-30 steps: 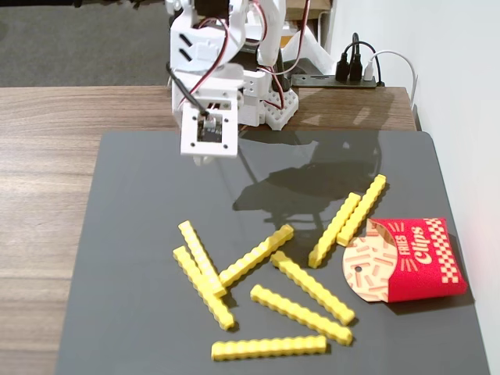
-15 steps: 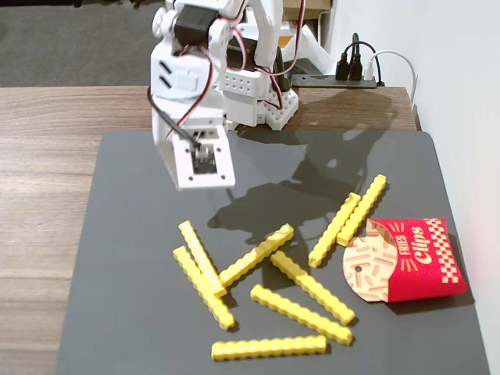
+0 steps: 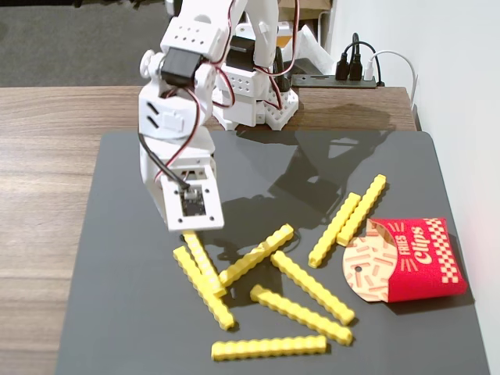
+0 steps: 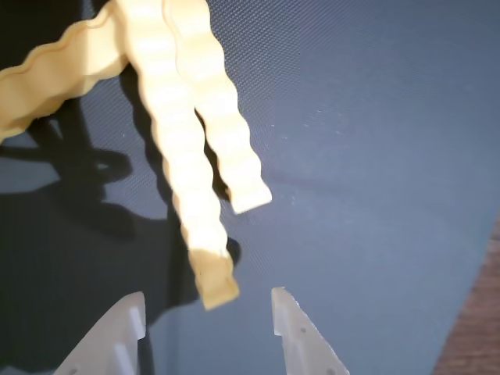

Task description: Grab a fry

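text: "FRIES Clips" | on: red carton [image 3: 426, 262] | view: fixed | other text: none

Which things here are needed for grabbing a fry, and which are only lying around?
Needed:
- yellow fries, two ends near the claw in the wrist view
- open claw

Only lying around:
- red Fries Clips carton
- dark mat
- power strip

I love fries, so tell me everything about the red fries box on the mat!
The red fries box is a small paper-looking carton lying flat on its side near the right edge of the dark mat in the fixed view. It is red with white checks and the words "FRIES Clips". Its open mouth faces left, showing a pale inside with squiggly marks. It looks empty. No fry touches it, though one fry's end lies close. The gripper is far away.
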Controlling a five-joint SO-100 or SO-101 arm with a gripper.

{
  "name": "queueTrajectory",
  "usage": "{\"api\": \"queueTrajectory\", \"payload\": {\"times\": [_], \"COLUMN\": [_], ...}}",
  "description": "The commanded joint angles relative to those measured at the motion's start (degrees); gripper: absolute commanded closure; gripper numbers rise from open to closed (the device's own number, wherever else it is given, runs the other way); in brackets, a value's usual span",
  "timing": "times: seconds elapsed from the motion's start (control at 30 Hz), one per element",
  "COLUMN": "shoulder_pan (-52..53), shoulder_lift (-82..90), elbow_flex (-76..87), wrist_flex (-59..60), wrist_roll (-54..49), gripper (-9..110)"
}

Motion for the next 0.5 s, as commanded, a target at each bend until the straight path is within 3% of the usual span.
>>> {"api": "queueTrajectory", "payload": {"times": [0.0,0.47], "shoulder_pan": [-0.35,-1.23], "shoulder_lift": [-0.79,-5.1], "elbow_flex": [-2.81,-2.99], "wrist_flex": [-1.58,-3.6], "wrist_roll": [-0.18,1.32], "gripper": [80,87]}}
